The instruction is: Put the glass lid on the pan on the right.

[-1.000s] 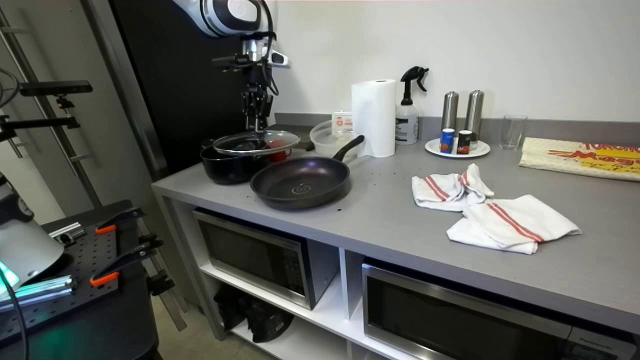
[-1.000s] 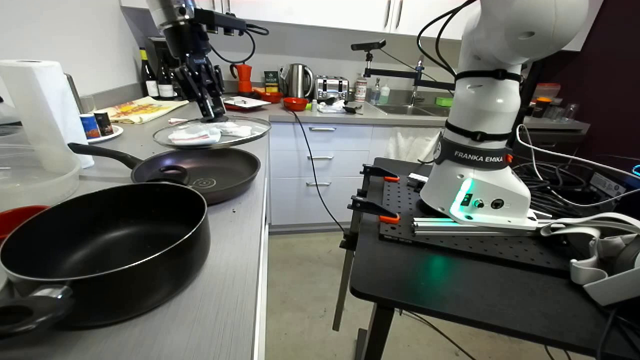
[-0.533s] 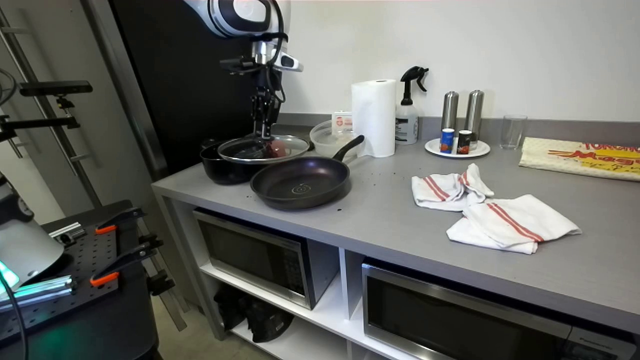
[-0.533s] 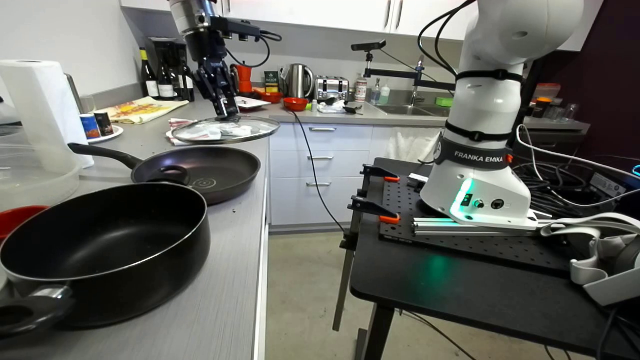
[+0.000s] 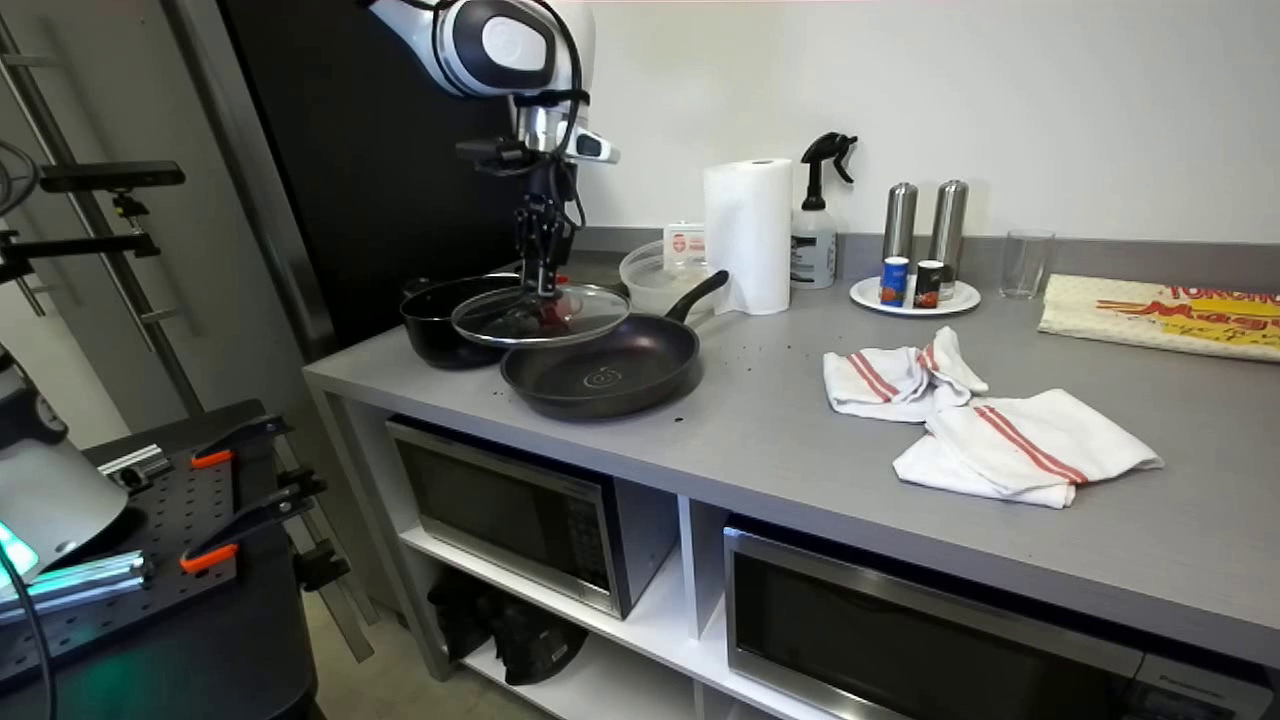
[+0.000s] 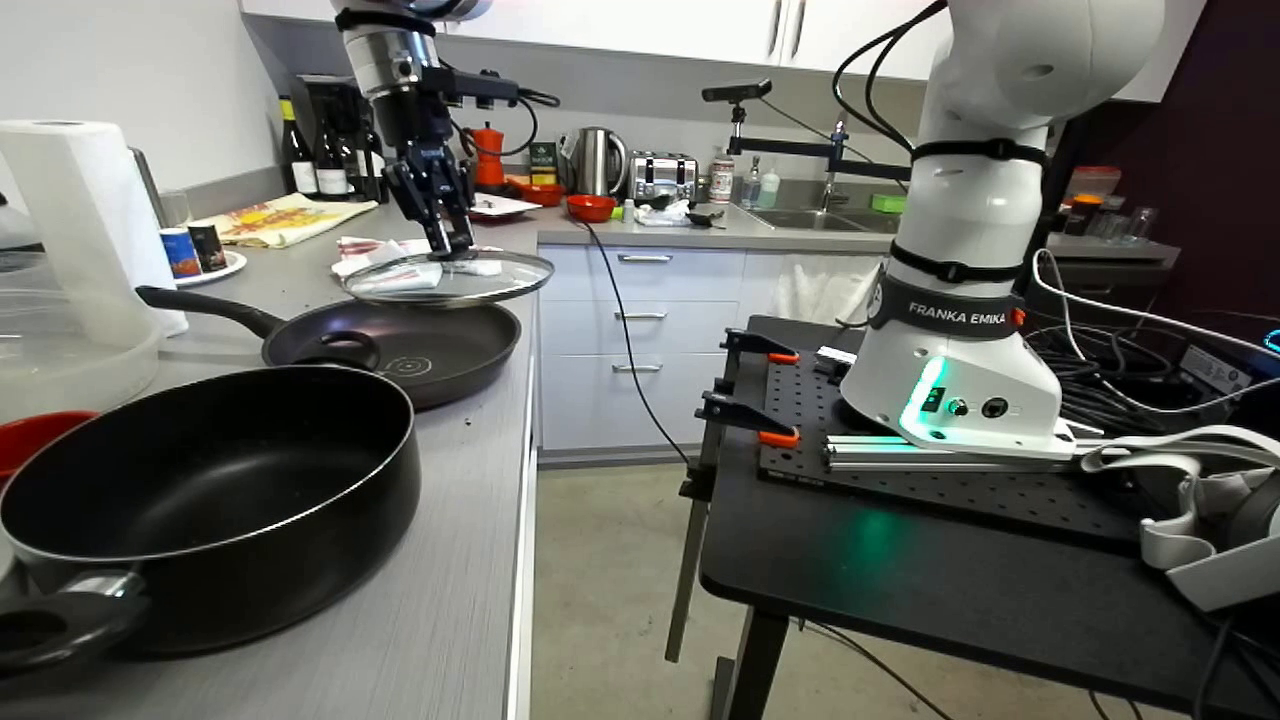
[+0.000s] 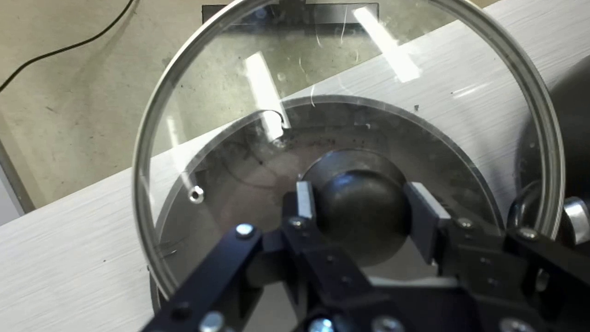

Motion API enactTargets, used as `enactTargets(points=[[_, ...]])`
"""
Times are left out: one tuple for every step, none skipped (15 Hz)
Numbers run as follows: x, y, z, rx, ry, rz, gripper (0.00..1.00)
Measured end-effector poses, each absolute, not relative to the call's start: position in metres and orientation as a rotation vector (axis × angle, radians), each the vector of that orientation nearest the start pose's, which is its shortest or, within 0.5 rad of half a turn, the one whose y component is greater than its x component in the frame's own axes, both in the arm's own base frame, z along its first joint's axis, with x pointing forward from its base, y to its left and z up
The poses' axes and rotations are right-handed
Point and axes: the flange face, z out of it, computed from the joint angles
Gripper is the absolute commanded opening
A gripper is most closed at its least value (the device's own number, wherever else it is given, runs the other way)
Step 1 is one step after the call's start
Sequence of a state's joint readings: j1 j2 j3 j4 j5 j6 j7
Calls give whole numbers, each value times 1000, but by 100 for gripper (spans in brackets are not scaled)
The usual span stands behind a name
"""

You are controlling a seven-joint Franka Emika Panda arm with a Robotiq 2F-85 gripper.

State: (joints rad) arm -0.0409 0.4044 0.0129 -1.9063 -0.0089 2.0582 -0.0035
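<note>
My gripper [image 5: 541,290] is shut on the dark knob [image 7: 362,216] of the glass lid [image 5: 495,325], with a pad on each side in the wrist view. The lid also shows in an exterior view [image 6: 505,283], held nearly level in the air. The wide dark pan [image 5: 620,375] stands on the counter below it, its handle toward the wall. In the wrist view the pan shows through the glass, off-centre under the lid. In an exterior view the lid hangs above the pan's far part [image 6: 450,355], with a gap between them.
A deeper black pot [image 5: 435,325] stands beside the pan, close to the lid's edge. A clear plastic bowl [image 5: 650,280], a red bowl [image 6: 45,440] and a paper towel roll [image 5: 748,235] stand nearby. White towels [image 5: 1020,440] lie farther along the counter [image 5: 780,440].
The gripper has carried the lid away from above the pot toward the pan, then lower in the last half second. The pan and pot have not moved.
</note>
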Motion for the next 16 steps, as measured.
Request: enactTargets(points=[[600,-17,263,-3114,29,400,26],[603,-17,258,-3113,27,405,26],[607,-18,254,-3112,26,408,26],[611,-18,250,-3111,23,409,26],[615,-18,246,-3110,18,410,26],[619,-19,242,-3110,12,410,26],[624,-20,239,-3110,6,407,26],[629,-21,237,-3110,2,404,26],[634,-23,235,-3111,-3,400,26],[638,-24,234,-3111,-7,397,26],[643,-26,232,-3112,-11,397,26],[648,-27,231,-3112,-13,398,26],[652,-28,230,-3111,-15,400,26],[657,-28,228,-3111,-20,402,26],[661,-29,225,-3110,-27,404,26],[665,-29,222,-3108,-38,409,26]])
